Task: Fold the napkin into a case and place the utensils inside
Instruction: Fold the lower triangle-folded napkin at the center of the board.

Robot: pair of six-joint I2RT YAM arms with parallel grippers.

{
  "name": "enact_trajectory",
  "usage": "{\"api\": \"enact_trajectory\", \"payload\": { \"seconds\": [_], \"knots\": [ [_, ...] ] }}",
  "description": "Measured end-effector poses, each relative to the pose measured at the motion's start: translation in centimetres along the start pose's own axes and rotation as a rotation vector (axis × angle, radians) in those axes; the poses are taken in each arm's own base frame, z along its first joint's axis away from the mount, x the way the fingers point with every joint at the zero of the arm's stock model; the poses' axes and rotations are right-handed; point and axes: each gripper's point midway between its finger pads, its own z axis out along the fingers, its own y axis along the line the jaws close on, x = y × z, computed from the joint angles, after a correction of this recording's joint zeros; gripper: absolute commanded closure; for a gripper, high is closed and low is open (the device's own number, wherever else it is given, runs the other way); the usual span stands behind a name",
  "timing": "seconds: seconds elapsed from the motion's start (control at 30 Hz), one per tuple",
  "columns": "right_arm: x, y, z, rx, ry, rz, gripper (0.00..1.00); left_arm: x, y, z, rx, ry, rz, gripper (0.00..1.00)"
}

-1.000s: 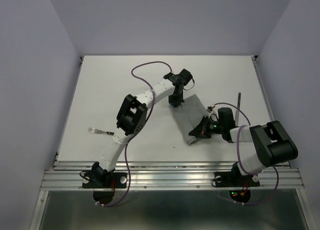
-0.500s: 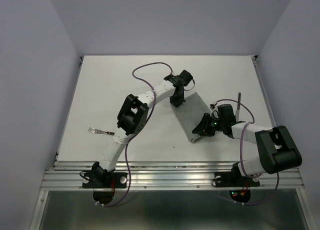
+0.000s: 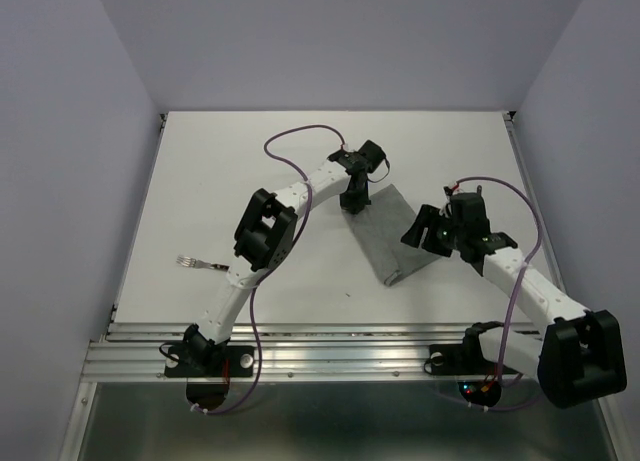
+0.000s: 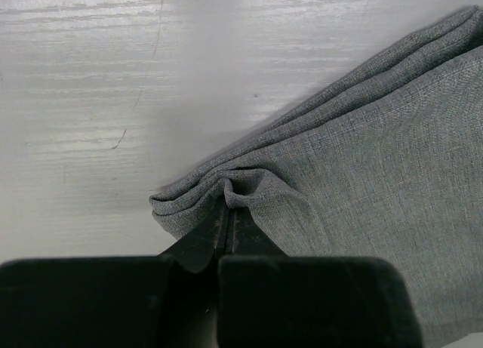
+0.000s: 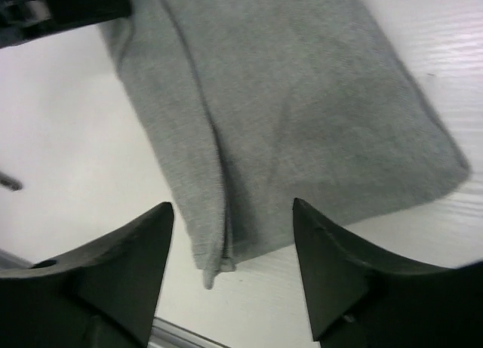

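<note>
The grey napkin (image 3: 388, 239) lies folded into a narrow oblong strip, running diagonally across the table's middle. My left gripper (image 3: 352, 203) is shut on the strip's far corner, and in the left wrist view the cloth (image 4: 362, 167) bunches between the closed fingertips (image 4: 229, 206). My right gripper (image 3: 413, 233) hovers open over the strip's right edge. Nothing is between its fingers; below them shows the napkin's near end (image 5: 287, 114) with its layered fold edge. A fork (image 3: 200, 264) lies alone at the table's left.
A thin dark stick (image 3: 479, 190) peeks out behind the right arm, mostly hidden. The table's metal front rail (image 3: 340, 346) runs along the near side. Purple cables loop over both arms.
My right gripper has opened, let go of the napkin's near end, and drawn back up and to the right. The left gripper keeps its hold.
</note>
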Motion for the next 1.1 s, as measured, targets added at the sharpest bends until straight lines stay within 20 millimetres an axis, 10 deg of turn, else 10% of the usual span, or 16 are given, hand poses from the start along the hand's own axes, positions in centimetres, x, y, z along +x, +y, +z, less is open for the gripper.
{"api": "enact_trajectory", "payload": {
  "seconds": [0.53, 0.77, 1.1],
  "knots": [
    [-5.9, -7.5, 4.0, 0.489, -0.038, -0.018, 0.26, 0.0, -0.1, 0.0, 0.002, -0.002, -0.004, 1.00],
    [-4.6, -9.6, 6.6, 0.530, 0.058, -0.074, 0.35, -0.1, -0.1, 0.0, 0.002, -0.002, -0.004, 1.00],
    [-4.1, -8.7, 7.6, 0.447, 0.081, -0.083, 0.85, -0.1, 0.0, 0.0, 0.000, -0.003, -0.006, 1.00]
  ]
}}
